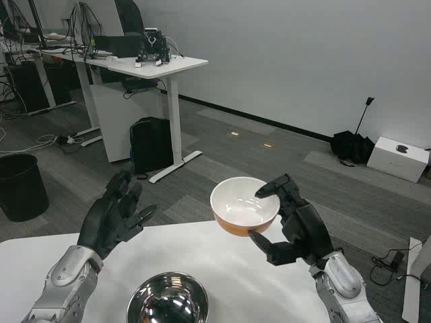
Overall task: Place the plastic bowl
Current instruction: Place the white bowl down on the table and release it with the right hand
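A plastic bowl (242, 205), white inside and orange outside, hangs in the air above the far edge of the white table (202, 259). My right hand (291, 222) grips it from its right side, one finger over the rim and others under the base. The bowl tilts slightly toward me. A shiny steel bowl (168, 299) stands on the table near the front, below and left of the plastic bowl. My left hand (114, 215) hovers over the table's left part with its fingers spread, holding nothing.
Beyond the table lie grey floor, a white desk (158, 64) with equipment, a black bin (22, 185), a black backpack (151, 143) and a white box (397, 157) by the wall.
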